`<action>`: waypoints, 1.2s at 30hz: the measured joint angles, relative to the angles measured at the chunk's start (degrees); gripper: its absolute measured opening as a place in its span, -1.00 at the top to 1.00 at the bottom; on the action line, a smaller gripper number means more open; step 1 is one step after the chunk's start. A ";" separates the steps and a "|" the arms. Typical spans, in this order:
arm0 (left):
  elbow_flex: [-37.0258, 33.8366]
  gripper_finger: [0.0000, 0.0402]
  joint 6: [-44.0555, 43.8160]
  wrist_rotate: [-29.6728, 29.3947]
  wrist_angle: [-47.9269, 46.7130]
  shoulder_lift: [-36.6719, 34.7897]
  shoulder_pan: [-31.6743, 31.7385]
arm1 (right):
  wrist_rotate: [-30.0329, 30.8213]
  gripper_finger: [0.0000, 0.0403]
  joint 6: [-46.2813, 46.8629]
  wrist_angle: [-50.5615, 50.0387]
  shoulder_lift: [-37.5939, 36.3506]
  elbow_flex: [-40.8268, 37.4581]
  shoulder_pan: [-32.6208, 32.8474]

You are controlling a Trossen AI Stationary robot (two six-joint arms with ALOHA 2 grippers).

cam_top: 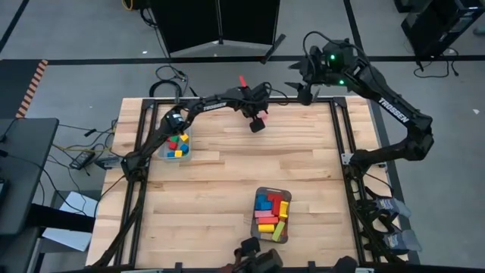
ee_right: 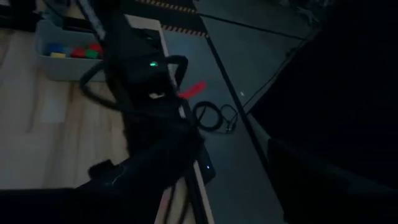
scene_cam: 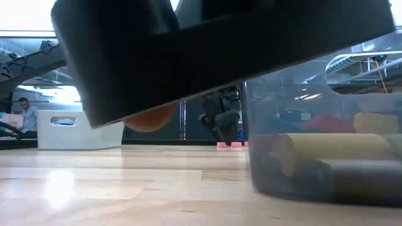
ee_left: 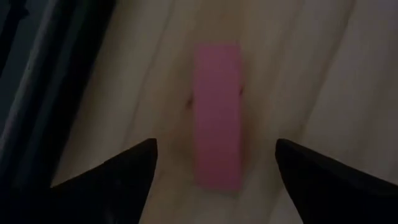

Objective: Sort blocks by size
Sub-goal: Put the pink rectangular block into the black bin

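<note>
Pink, a single long bar (ee_left: 218, 115) lies flat on the wooden surface (cam_top: 227, 182) near its far edge, directly beneath the left end effector (ee_left: 214, 165), whose two dark fingers stand wide apart on either side of the bar without touching it. From above, that end effector (cam_top: 258, 121) hangs over the far middle of the surface, with the pink bar showing just beside it. Most of the sorting looks finished: a small tray (cam_top: 176, 147) on the left side holds tiny cubes in red, yellow, blue and green, and a larger tray (cam_top: 273, 214) near the front holds the longer bars in red, yellow, pink, blue and green. No other loose piece shows on the bare wood, so this pink bar appears to be the last one out, and by its length it likely belongs with the long ones. The right end effector (cam_top: 305, 89) waits beyond the far edge; its fingers are apart.
</note>
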 joint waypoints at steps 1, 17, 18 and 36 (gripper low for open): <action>0.24 -0.66 -0.01 0.07 0.10 0.00 0.02 | 0.00 -0.38 -0.02 -0.02 0.00 0.00 0.49; 0.45 -0.02 1.75 -2.59 -2.64 -0.09 -0.82 | 0.52 -0.36 0.42 0.84 0.00 0.00 3.97; 0.44 -0.02 1.78 -2.50 -3.01 -0.09 -0.87 | 0.52 -0.36 0.42 0.84 0.00 0.00 3.97; 0.38 -0.07 21.31 13.60 -15.27 -8.04 1.29 | 0.69 -0.33 -0.04 -0.23 0.00 -0.02 3.97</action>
